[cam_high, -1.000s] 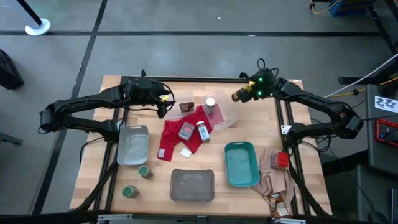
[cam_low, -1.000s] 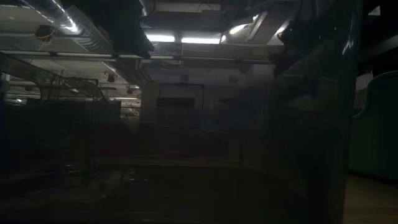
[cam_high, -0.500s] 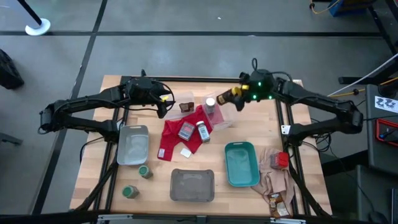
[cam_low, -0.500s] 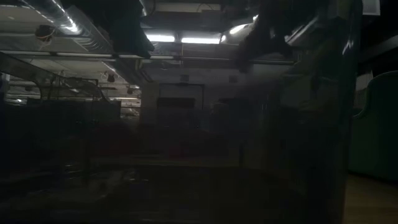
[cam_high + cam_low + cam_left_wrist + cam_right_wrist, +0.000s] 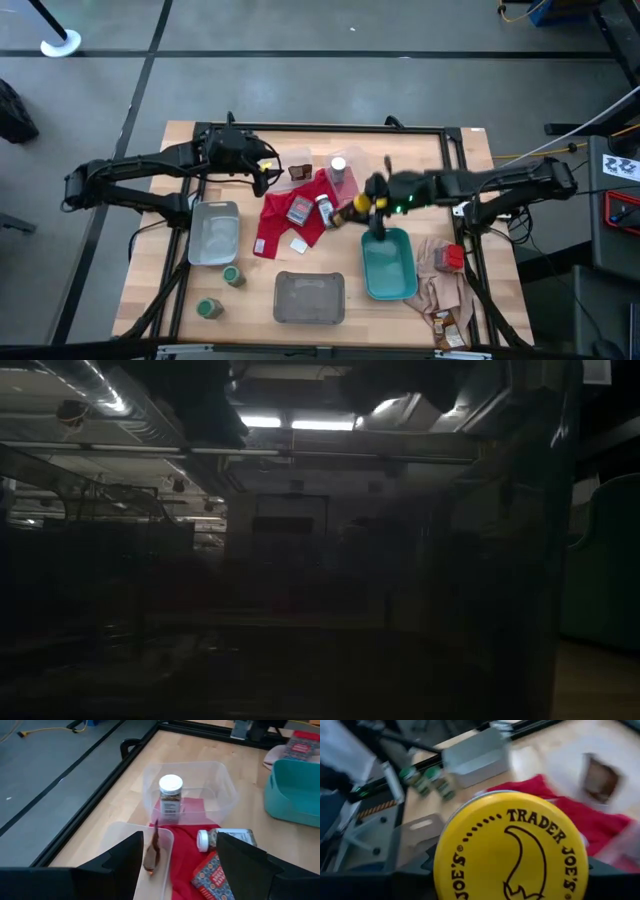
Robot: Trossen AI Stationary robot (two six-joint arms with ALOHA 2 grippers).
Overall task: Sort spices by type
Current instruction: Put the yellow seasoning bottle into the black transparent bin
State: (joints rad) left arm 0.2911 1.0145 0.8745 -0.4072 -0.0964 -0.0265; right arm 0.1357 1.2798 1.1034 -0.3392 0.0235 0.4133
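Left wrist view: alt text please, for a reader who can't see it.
A white-capped spice bottle stands upright in a clear tray beyond the left gripper, whose open fingers hold nothing. A second white-capped bottle lies on its side on a red cloth, near a teal tray.

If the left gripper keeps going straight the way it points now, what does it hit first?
Probably the farther clear tray, where the white-capped bottle stands. The gripper would pass over the brown packet in the nearer tray. Depth is uncertain.
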